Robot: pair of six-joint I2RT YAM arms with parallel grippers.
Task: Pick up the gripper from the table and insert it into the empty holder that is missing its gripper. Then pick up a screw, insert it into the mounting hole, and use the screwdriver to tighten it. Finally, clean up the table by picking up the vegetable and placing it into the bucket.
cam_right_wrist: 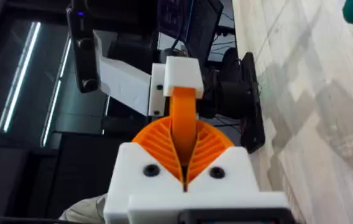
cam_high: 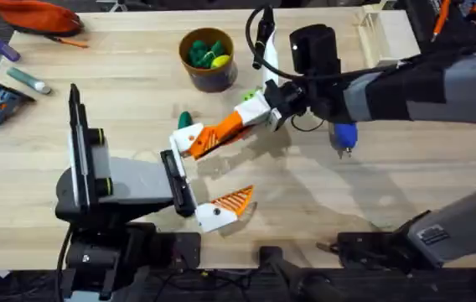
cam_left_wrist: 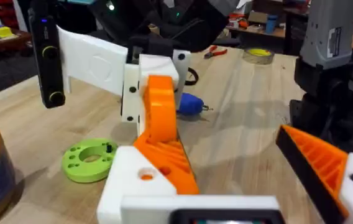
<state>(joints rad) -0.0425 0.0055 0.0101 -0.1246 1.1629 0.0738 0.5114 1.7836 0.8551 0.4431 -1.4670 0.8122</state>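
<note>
**Right claw presses orange gripper against the left arm's holder**

The right claw [cam_high: 218, 132], reaching in from the right across the tabletop [cam_high: 372, 184], is closed on the small orange gripper [cam_right_wrist: 183, 118]. In the right wrist view its two ribbed orange tips pinch the block from both sides, and the block's far end meets the white holder [cam_right_wrist: 183, 73] on the left arm. Whether the block is fully seated cannot be told.

The left claw [cam_high: 209, 176] stands wide. The holder is its far finger, and its near finger [cam_high: 225, 207] carries an orange ribbed pad well apart from it.

The dark green vegetable [cam_high: 185, 119] lies on the tabletop just beside the holder, on the far side. Beyond it stands the bucket [cam_high: 186, 60], with green and yellow pieces inside. The blue screwdriver [cam_high: 344, 137] lies under the right arm, to the right of the meeting claws. In the left wrist view it sits behind the right claw, and a lime-green disc [cam_left_wrist: 89, 160] lies flat between the bucket and the holder.
</note>
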